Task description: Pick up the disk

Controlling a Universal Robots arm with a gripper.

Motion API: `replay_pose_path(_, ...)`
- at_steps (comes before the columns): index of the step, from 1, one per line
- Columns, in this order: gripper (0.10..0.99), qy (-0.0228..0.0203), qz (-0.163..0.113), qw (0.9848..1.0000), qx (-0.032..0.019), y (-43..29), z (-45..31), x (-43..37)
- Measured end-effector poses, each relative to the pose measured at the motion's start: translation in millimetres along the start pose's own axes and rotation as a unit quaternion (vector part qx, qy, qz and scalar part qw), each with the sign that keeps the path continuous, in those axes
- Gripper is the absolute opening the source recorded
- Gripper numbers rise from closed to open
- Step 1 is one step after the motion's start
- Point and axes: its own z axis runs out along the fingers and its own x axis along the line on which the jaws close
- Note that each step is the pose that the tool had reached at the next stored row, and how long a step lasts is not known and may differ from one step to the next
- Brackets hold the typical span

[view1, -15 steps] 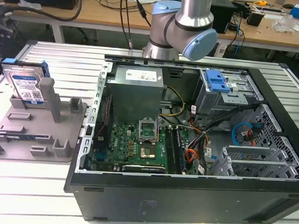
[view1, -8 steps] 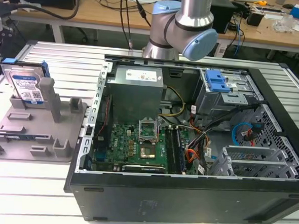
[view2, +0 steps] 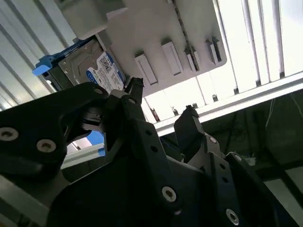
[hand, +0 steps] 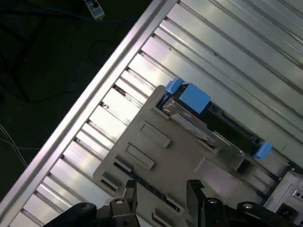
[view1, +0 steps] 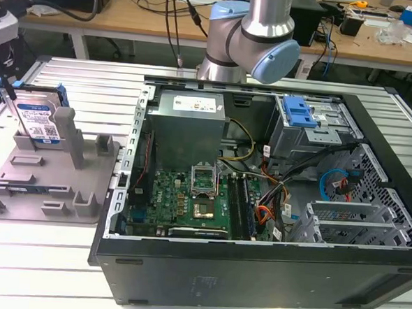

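Disk (view1: 37,120) stands upright in grey holder (view1: 46,187) at the exterior view's left, not yet grasped; tool (hand: 162,187) hangs clear of it, jaws apart and empty.

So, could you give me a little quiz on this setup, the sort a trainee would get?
1. Where does the disk stand? A: upright in the grey holder. B: flat inside the computer case. C: on the wooden bench.
2. True or false: the hand is open and holds nothing.
3. Fill in: the disk's plastic side rails are coloured ____.
Key: 1 A; 2 true; 3 blue.
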Motion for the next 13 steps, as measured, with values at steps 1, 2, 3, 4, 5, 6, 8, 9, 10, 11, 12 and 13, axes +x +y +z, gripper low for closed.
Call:
replay_pose_path(1, 0.541, 0.0004, -0.009, 1.0, 0.0001, 0.0, 0.0, 0.0)
replay_pose_path(2, 0.541, 0.0008, -0.023, 0.9997, 0.0005, -0.1, 0.1, 0.0)
replay_pose_path(3, 0.541, 0.0009, -0.031, 0.9995, 0.0007, 0.0, 0.2, 0.0)
replay_pose_path(4, 0.541, 0.0011, -0.04, 0.9992, 0.0009, 0.0, 0.2, 0.0)
replay_pose_path(5, 0.541, 0.0013, -0.049, 0.9988, 0.0011, 0.0, 0.3, 0.0)
replay_pose_path(6, 0.541, 0.0018, -0.063, 0.998, 0.0014, 0.0, 0.4, 0.0)
replay_pose_path(8, 0.541, 0.0032, -0.089, 0.996, 0.002, 0.0, 0.5, 0.0)
replay_pose_path(9, 0.541, 0.0037, -0.098, 0.9952, 0.0022, 0.0, 0.6, 0.0)
replay_pose_path(10, 0.541, 0.0047, -0.116, 0.9932, 0.0026, 0.0, 0.8, 0.0)
replay_pose_path(11, 0.541, 0.0051, -0.125, 0.9922, 0.0028, 0.0, 0.8, 0.0)
replay_pose_path(12, 0.541, 0.0057, -0.137, 0.9906, 0.0031, 0.0, 1.0, 0.0)
replay_pose_path(13, 0.541, 0.0068, -0.153, 0.9883, 0.0036, 0.0, 1.2, 0.0)
